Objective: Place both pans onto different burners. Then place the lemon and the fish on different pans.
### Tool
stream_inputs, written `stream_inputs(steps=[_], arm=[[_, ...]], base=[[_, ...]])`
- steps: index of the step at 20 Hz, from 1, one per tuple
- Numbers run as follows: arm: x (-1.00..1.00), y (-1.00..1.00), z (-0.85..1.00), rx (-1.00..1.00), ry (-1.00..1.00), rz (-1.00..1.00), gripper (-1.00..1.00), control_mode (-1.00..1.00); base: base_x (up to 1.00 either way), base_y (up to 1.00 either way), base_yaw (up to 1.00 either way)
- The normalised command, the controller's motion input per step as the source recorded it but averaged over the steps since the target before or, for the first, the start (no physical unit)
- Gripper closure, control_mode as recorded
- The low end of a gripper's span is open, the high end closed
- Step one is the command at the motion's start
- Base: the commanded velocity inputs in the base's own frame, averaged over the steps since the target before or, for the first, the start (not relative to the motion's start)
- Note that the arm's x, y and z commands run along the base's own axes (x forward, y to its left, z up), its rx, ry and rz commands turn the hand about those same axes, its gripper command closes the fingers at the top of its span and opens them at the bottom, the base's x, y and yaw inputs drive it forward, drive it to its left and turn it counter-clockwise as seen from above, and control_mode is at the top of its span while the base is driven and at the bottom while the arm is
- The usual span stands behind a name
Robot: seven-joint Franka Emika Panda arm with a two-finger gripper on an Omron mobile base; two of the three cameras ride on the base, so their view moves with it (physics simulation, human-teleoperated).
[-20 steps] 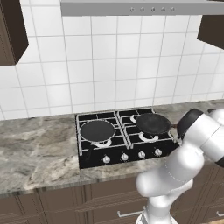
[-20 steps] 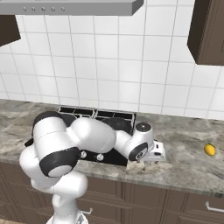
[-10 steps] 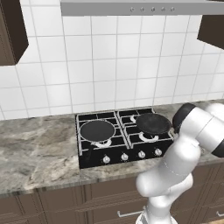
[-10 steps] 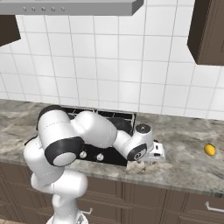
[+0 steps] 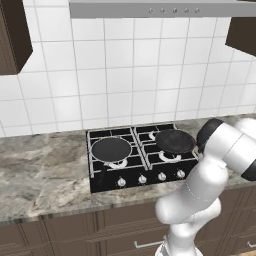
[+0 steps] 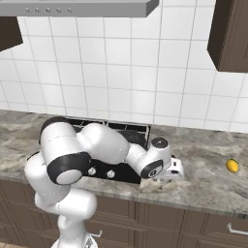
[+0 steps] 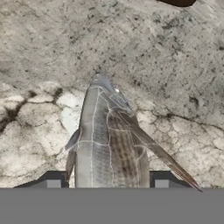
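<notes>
The tool (image 7: pixel 107 183) straddles the fish (image 7: pixel 109 144) on the counter (image 7: pixel 175 78) right of the burners (image 5: pixel 137 155) — whether it grips, I cannot tell.

Even, diffuse light fills the rendered kitchen, with no single source to be made out. The white wall tiles (image 5: pixel 125 75) read bright and flat, without glare. Shadows are faint: a soft dark band under the hood (image 5: pixel 150 10) and beneath the counter (image 6: pixel 203 189) edge. Both base views look soft and slightly blocky. In the hand view the fish (image 7: pixel 109 144) and the marble texture are blurred, with smeared detail close up.
</notes>
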Motion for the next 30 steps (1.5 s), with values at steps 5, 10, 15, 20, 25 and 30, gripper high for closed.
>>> stream_inputs(steps=[5, 10, 15, 20, 25, 30], arm=[[-0.22, 0.0, 0.25, 0.0, -0.03, -0.02, 1.0, -1.0], [-0.31, 0.0, 0.62, 0.0, -0.04, -0.04, 1.0, -1.0], [-0.26, 0.05, 0.66, -0.03, 0.0, -0.11, 1.0, -1.0], [-0.27, 0.14, 0.53, -0.02, 0.0, -0.1, 1.0, -1.0], [-0.17, 0.26, 0.43, 0.03, 0.0, -0.01, 1.0, -1.0], [-0.05, 0.56, 0.37, 0.05, 0.0, 0.0, 1.0, -1.0]], base=[[0.0, 0.0, 0.0], [0.0, 0.0, 0.0], [0.0, 0.0, 0.0], [0.0, 0.0, 0.0], [0.0, 0.0, 0.0], [0.0, 0.0, 0.0]])
